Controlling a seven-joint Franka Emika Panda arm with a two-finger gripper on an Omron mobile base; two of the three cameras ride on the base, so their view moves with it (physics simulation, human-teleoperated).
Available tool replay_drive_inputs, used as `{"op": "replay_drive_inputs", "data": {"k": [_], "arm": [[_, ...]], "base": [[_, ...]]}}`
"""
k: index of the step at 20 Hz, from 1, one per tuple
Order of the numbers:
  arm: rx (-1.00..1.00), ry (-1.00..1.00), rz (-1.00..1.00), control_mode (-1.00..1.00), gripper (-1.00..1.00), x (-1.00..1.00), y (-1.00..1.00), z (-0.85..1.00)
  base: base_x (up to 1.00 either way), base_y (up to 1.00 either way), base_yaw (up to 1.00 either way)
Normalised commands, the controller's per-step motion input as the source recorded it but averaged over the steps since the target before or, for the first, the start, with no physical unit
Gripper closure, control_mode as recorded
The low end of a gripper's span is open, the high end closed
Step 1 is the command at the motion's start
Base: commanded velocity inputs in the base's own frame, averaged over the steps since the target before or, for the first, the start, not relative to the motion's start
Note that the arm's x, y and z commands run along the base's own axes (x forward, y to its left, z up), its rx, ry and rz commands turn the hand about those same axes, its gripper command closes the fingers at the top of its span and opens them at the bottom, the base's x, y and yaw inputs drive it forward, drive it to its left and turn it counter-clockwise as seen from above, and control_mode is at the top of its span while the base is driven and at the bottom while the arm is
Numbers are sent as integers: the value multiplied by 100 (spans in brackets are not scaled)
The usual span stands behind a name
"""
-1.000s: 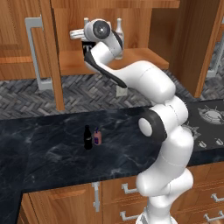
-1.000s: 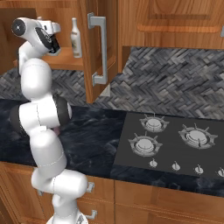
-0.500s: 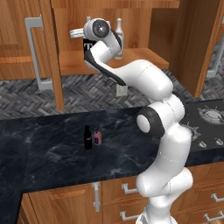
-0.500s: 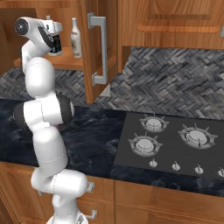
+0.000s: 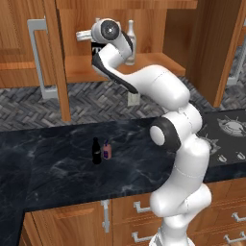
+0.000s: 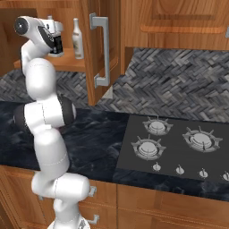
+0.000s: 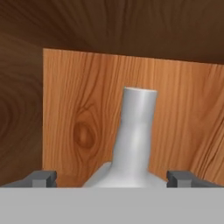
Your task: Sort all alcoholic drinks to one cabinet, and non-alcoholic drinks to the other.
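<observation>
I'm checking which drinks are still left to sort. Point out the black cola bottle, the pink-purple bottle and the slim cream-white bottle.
black cola bottle [image 5: 96, 151]: left base view, on its dark body.
pink-purple bottle [image 5: 107, 152]: left base view, on its pink body.
slim cream-white bottle [image 6: 78, 40]: right base view, on its body.

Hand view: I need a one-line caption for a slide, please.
Inside the wooden cabinet, the open gripper straddles the cream-white bottle, one of its fingers on each side.
</observation>
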Motion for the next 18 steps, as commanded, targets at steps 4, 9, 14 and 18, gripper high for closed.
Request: {"op": "replay_drive_inputs", "data": {"k": [4, 9, 14, 18], "arm": [[0, 0, 0, -100, -100, -34, 0, 8], [0, -1, 0, -100, -100, -45, 0, 4], [0, 0, 0, -100, -100, -53, -3, 0], [0, 0, 0, -100, -100, -58, -6, 0]], "base": [[0, 0, 0], [0, 0, 0], [0, 0, 0], [0, 0, 0]]}}
